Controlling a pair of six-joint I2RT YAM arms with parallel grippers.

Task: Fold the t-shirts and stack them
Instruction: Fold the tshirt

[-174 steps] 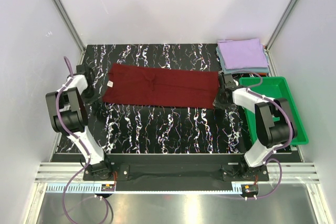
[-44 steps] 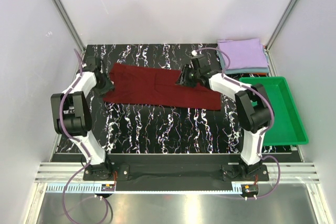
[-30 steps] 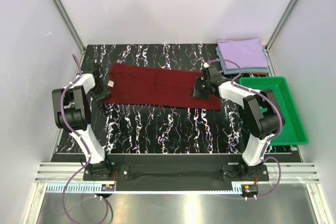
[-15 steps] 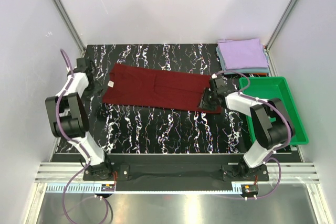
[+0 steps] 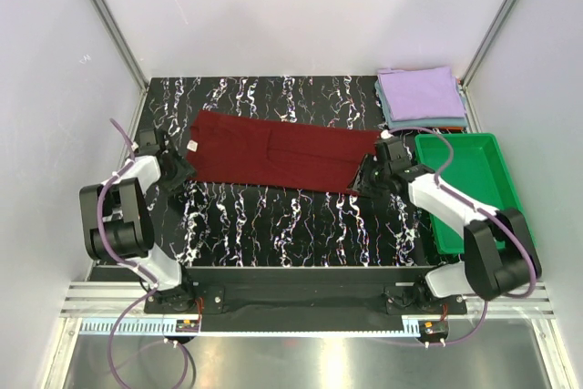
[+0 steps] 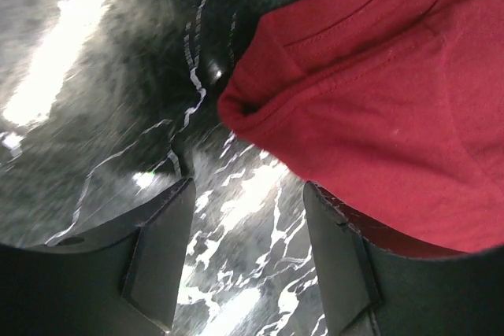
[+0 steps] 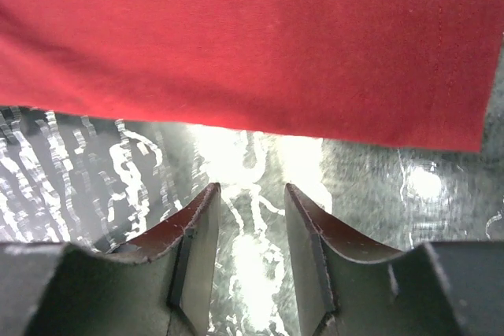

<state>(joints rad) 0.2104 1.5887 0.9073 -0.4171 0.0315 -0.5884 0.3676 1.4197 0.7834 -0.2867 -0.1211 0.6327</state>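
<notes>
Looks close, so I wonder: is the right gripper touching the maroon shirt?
Apart. The right wrist view shows bare table between the open right gripper and the edge of the maroon shirt.

Tee [image 5: 273, 152] lies flat mid-table [image 5: 273, 216]; folded stack [image 5: 421, 96] sits behind right; tray [image 5: 478, 161] sits just before the stack.

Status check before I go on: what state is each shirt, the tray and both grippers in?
maroon t-shirt: laid flat as a long strip, not held.
lavender t-shirt: folded, top of the far-right stack.
grey-blue t-shirt: folded, under the lavender t-shirt.
green tray: flat at the table's right side, no shirt visible in it.
left gripper: open, holding nothing, at the maroon t-shirt's left corner.
right gripper: open, holding nothing, just short of its near edge.
</notes>
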